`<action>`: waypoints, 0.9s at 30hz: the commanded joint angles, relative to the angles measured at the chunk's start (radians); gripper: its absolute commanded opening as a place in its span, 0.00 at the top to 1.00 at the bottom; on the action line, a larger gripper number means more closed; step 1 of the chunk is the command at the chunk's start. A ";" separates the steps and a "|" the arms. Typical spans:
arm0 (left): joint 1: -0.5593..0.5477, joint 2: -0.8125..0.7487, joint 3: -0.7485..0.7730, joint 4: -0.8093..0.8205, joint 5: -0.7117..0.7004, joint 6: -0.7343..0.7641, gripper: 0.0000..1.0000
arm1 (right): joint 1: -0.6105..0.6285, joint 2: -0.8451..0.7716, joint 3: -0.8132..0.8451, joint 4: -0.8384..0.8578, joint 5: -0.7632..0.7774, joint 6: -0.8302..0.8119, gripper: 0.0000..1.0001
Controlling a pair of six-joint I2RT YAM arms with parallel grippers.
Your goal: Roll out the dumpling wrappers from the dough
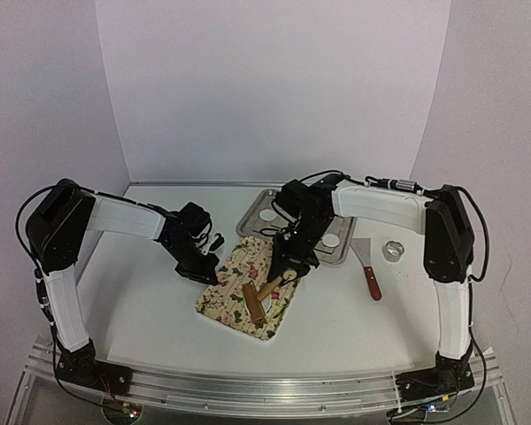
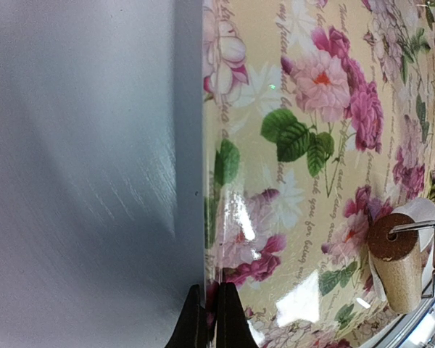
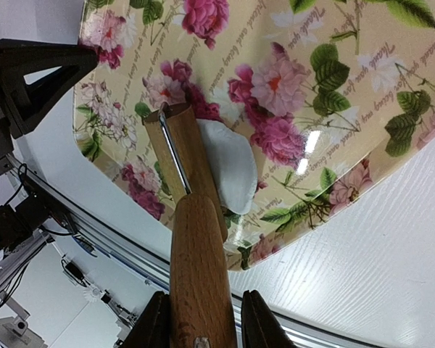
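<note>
The right gripper [image 3: 203, 322] has its fingers clamped on the handle of the wooden roller [image 3: 180, 148], which rests on a white dough piece [image 3: 235, 170] on the near part of the floral mat [image 3: 312, 94]. An uneven push may tear the dough. The left gripper [image 2: 212, 319] is closed on the mat's left edge, and if this thin hold slips, the mat slides. Two dumpling wrappers [image 1: 270, 215] lie in the metal tray [image 1: 250, 221], further back.
</note>
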 commanded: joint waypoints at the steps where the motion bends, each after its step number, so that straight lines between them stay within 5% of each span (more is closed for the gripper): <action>1: 0.027 0.013 -0.026 -0.074 -0.088 -0.005 1.00 | -0.048 0.152 -0.136 -0.325 0.529 0.023 1.00; 27: 0.040 0.025 -0.012 -0.079 -0.099 -0.026 1.00 | -0.100 0.151 -0.178 -0.313 0.549 -0.019 1.00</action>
